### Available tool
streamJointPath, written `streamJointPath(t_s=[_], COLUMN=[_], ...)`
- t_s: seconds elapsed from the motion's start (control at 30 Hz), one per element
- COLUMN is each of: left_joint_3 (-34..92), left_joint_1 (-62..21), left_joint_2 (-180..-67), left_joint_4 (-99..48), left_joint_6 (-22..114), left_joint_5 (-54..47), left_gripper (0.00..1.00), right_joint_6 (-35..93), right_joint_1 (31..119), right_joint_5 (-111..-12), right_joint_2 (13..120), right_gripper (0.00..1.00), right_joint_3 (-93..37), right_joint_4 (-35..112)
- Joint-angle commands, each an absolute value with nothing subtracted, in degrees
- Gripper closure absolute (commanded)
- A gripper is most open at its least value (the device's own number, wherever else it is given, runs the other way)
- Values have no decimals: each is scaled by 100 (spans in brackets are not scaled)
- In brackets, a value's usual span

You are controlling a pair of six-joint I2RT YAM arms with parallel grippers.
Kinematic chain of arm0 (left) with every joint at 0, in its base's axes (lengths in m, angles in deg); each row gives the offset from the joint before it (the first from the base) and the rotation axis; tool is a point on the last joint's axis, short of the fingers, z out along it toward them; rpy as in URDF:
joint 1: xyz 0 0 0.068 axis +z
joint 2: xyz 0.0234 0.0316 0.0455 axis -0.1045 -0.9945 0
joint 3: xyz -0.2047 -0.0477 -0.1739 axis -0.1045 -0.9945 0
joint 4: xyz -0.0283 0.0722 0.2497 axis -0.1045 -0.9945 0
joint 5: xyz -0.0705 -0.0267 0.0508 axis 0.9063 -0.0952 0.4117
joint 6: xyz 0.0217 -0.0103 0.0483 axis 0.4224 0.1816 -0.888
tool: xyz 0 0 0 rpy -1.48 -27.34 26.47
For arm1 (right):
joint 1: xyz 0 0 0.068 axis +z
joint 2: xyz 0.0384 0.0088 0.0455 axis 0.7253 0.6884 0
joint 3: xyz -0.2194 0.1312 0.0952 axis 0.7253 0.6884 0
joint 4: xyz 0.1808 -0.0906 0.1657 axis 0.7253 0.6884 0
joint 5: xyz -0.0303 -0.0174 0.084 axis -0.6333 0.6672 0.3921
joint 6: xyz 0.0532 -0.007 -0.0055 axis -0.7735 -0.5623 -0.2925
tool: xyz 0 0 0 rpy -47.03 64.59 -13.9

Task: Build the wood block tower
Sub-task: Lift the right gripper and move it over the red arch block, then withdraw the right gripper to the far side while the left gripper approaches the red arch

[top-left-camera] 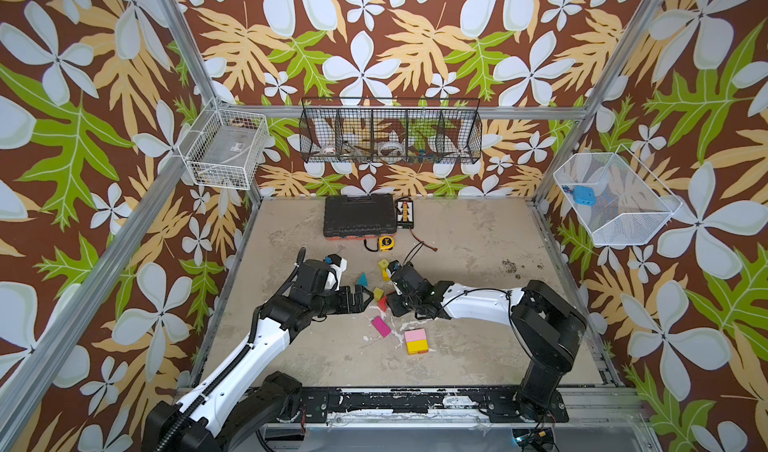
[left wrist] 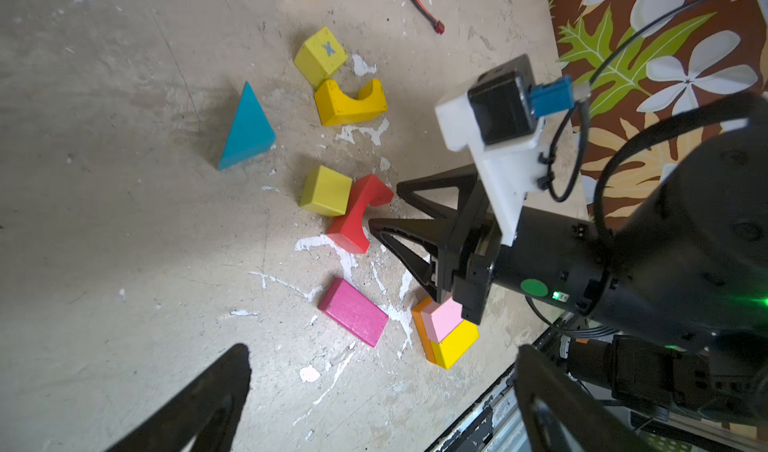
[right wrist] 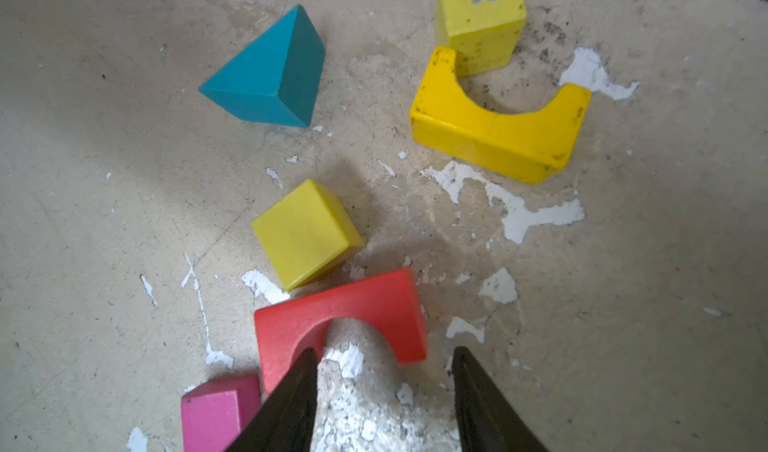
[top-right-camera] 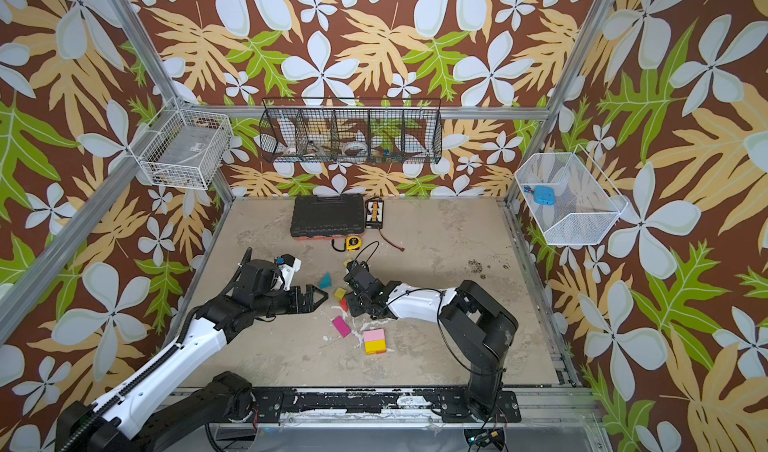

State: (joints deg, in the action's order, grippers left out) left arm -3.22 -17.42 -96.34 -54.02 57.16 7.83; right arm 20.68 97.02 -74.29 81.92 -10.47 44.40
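Right gripper: half-closed astride 1 leg of red arch, apparently for lifting; firm grip not discernible.
Left gripper: wide open, empty, hovering aside.
Tower: pink and yellow atop orange, nearby, probably awaiting arch.

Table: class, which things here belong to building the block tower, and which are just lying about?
Job: teal wedge, yellow arch, red arch, lettered yellow cube, plain yellow cube, magenta brick, pink-yellow-orange stack.
Lying about: black case, tape measure, small black board, red-black cable.
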Motion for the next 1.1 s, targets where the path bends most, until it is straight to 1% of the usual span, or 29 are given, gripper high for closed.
streamJointPath(t_s=[0.0, 0.1, 0.17, 0.23, 0.3, 0.37, 0.4, 0.43, 0.5, 0.6, 0.8, 0.93, 1.07], left_joint_3=[30, 496, 735, 863, 641, -74, -458, -762, -867, -900, -766, -543, -404], left_joint_1=[-1729, -1730, -1729, -1729, -1734, -1729, -1729, -1737, -1747, -1829, -2369, -2818, -3041], left_joint_2=[-9418, -9314, -9243, -9099, -8784, -8658, -8885, -8911, -8981, -9379, -9967, -10706, -11338], left_joint_4=[-5499, -5780, -5977, -5981, -5453, -4572, -4173, -3696, -3510, -3464, -3337, -3334, -3275], left_joint_6=[5484, 4969, 4988, 5294, 5680, 5876, 5976, 6105, 6076, 6091, 6045, 5982, 5938], left_joint_5=[131, 270, 129, -61, 128, 919, 997, 996, 948, 831, -142, -752, -923], left_gripper=[0, 0, 0, 0, 0, 0, 0, 0, 0, 5, 10, 20, 30], right_joint_6=[1952, 1886, 1853, 1795, 1748, 1605, 1453, 1448, 1505, 1553, 1749, 1798, 1789], right_joint_1=[9702, 9698, 9693, 9701, 9685, 9634, 9527, 9411, 9281, 8990, 8872, 8446, 7824], right_joint_5=[-7492, -7537, -7557, -7638, -7697, -7956, -8209, -8415, -8426, -8098, -8127, -7828, -7646], right_joint_2=[8065, 7817, 7615, 7448, 7322, 6930, 6062, 5369, 5225, 5144, 5106, 5030, 4731], right_gripper=[47, 46, 45, 45, 46, 46, 43, 39, 39, 39, 37, 37, 37], right_joint_3=[-975, -810, -701, -639, -568, -333, 431, 865, 880, 817, 808, 995, 1342], right_joint_4=[4372, 4239, 4153, 4134, 4099, 4078, 3714, 3365, 3315, 3242, 3187, 3045, 2909])
